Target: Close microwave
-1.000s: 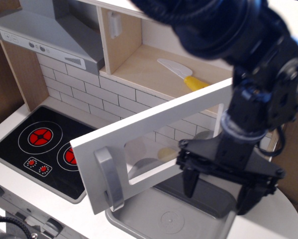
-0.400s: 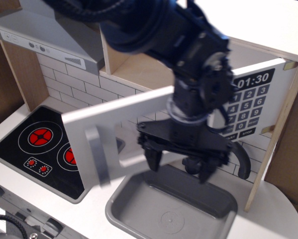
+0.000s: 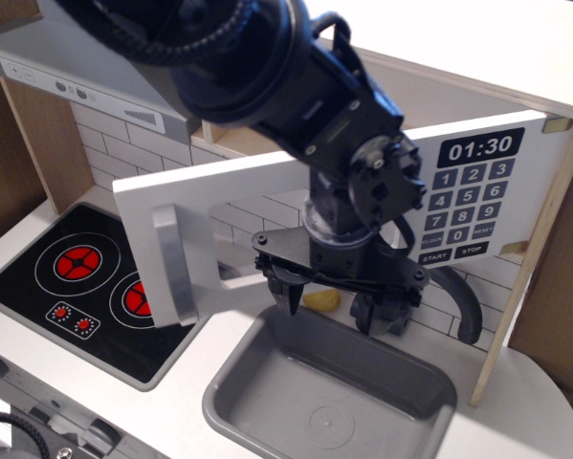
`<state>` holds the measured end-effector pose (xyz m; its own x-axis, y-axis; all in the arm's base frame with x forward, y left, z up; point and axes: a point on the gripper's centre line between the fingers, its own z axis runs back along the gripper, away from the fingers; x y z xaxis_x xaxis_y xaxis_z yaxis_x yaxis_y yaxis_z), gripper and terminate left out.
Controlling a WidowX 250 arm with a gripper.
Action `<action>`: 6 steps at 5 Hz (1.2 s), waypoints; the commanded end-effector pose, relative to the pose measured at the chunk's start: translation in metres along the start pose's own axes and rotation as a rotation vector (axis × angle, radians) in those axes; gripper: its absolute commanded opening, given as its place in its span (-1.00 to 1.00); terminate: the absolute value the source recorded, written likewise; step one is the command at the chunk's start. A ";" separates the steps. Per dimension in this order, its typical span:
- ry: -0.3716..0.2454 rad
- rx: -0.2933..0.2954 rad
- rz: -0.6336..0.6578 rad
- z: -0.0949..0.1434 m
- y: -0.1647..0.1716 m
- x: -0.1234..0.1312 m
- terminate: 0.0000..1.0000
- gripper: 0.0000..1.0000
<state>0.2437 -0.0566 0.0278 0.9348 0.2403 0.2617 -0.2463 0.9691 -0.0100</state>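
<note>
The toy microwave has a black keypad (image 3: 473,196) with clock digits 01:30 on its right side. Its wide white door (image 3: 238,206) stands well open, the grey bar handle (image 3: 166,266) at its left end. My gripper (image 3: 332,298) hangs in front of the door's middle and covers the window. Its jaws are open and empty, with one finger (image 3: 282,287) to the left and the other to the right. A yellow thing (image 3: 322,301) shows between the fingers. I cannot tell whether the gripper touches the door.
A grey sink basin (image 3: 267,421) lies right below the gripper. A black hob (image 3: 37,287) with red rings is at the left, a grey slanted range hood (image 3: 85,67) above it. A black tap (image 3: 463,306) stands right of the gripper.
The arm has moved left across the door's front. The door has swung back toward the cabinet and hides the shelf inside. The keypad has come into view.
</note>
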 end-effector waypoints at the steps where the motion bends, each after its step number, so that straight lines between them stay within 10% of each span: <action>1: -0.157 -0.120 -0.023 0.007 0.007 0.037 -1.00 1.00; 6: -0.203 -0.077 -0.027 0.001 0.041 0.088 -1.00 1.00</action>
<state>0.3095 0.0031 0.0373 0.8868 0.2075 0.4128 -0.1965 0.9780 -0.0695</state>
